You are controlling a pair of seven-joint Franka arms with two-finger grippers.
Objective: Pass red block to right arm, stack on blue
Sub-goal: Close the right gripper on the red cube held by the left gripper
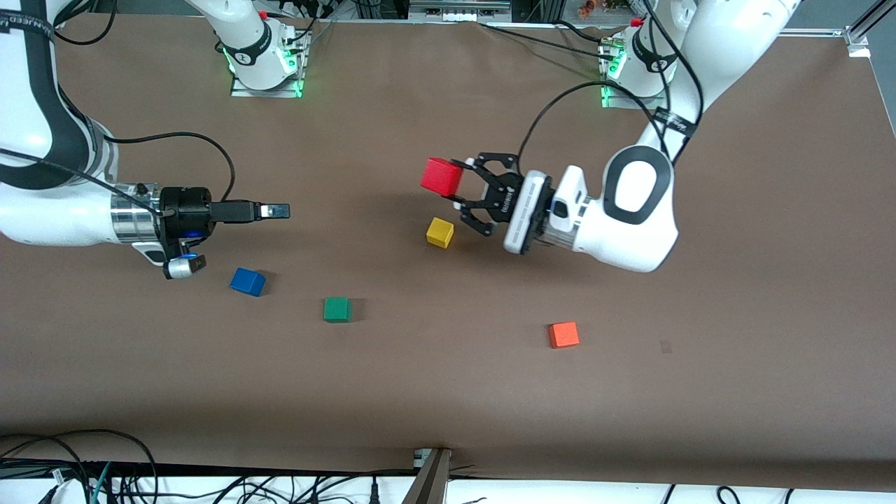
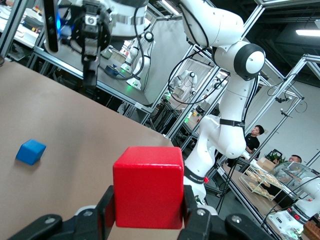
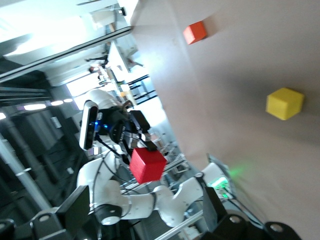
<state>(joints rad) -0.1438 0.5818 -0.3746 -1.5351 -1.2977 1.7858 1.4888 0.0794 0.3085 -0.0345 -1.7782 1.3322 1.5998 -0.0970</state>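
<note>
While gripped, red block [image 2: 148, 186] airborne.

Red block [image 1: 442, 175] in left gripper [image 1: 458, 189], over table [image 1: 448, 392] above yellow cube [image 1: 439, 232]; blue cube [image 1: 247, 281] nr right gripper [image 1: 274, 210].

Left gripper [image 1: 458, 187] clamped in midair; right gripper [image 1: 276, 210] level, moving.

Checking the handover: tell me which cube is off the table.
The red block, held in the left hand above the table. The blue, green, yellow and orange cubes lie on it.
</note>
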